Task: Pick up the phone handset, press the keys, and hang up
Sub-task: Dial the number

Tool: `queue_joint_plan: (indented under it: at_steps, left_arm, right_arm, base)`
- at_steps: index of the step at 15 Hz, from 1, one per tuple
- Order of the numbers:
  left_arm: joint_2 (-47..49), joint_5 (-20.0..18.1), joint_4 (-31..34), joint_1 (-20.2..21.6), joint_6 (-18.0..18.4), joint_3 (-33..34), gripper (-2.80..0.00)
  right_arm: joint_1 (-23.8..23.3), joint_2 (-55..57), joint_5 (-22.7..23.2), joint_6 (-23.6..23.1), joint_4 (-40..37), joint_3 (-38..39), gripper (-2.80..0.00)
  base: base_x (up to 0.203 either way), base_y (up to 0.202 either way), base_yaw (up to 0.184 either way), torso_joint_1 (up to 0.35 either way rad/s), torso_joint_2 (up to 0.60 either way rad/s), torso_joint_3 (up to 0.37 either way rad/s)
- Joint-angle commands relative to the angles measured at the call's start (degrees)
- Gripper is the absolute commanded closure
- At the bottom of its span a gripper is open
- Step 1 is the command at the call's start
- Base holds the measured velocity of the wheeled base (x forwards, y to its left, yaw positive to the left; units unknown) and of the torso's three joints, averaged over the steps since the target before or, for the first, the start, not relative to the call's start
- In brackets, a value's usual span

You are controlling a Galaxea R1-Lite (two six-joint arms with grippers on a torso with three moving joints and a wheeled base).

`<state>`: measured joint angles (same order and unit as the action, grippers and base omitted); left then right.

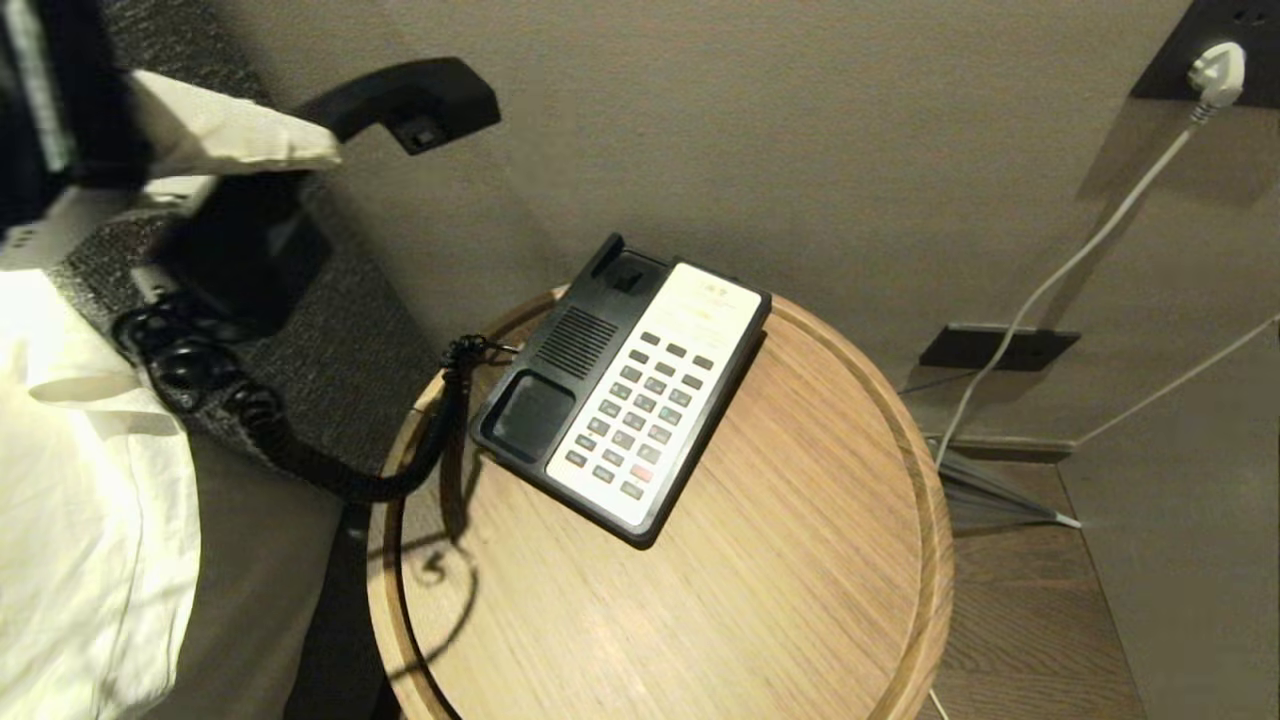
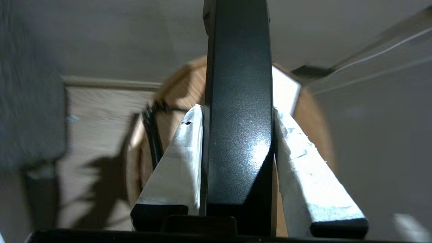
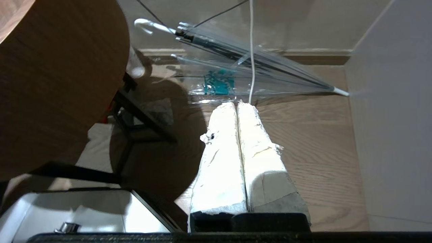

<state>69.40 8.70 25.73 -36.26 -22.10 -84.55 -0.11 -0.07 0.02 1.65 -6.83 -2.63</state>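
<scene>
**Handset aloft, keypad exposed**

The left gripper [image 2: 238, 135] is clamped across the middle of the phone handset [image 1: 400, 100], holding it high and off to the side of the phone base [image 1: 625, 390] below. That probably leaves the keys [image 1: 640, 415] clear for pressing. The coiled cord [image 1: 300, 450] sags beneath the gripper. The right gripper [image 3: 238, 108] hangs low by the floor, fingers pressed together, empty.

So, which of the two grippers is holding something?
The left gripper: its jaws clamp the phone handset, lifted off the phone base. The right gripper is shut on nothing, low beside the table.
</scene>
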Motion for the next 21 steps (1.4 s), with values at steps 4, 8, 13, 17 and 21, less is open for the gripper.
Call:
queue_joint_plan:
  at_steps: [4, 8, 13, 17, 21]
  left_arm:
    - [-19.08, -1.42, -14.24, -0.08, -5.99, 21.48, 0.0]
    - [-28.66, -9.25, -24.42, 0.32, -6.94, 34.47, 0.0]
    - [-31.55, -10.38, -25.15, 2.28, -7.73, 36.32, 0.0]
    - [-34.22, -12.12, -25.99, 3.26, -7.86, 40.76, 0.0]
    - [-34.67, -12.91, -28.75, 3.51, -8.17, 41.75, 0.0]
  right_arm:
    - [0.02, -0.01, 0.44, -1.74, -0.03, 0.06, 0.0]
    - [0.02, 0.03, 3.28, -0.54, -6.94, -10.48, 0.0]
    - [0.02, 4.84, 11.91, 3.31, -19.96, -32.68, 0.0]
    - [0.09, 34.17, 14.47, 2.67, -10.87, -39.37, 0.0]
    - [2.93, 65.22, 15.33, -0.68, -5.78, -52.38, 0.0]
  base:
    - [0.0, 0.0, 0.0, 0.0, 0.0, 0.0]
    - [0.0, 0.0, 0.0, 0.0, 0.0, 0.0]
    - [0.0, 0.0, 0.0, 0.0, 0.0, 0.0]
    - [0.0, 0.0, 0.0, 0.0, 0.0, 0.0]
    - [0.0, 0.0, 0.0, 0.0, 0.0, 0.0]
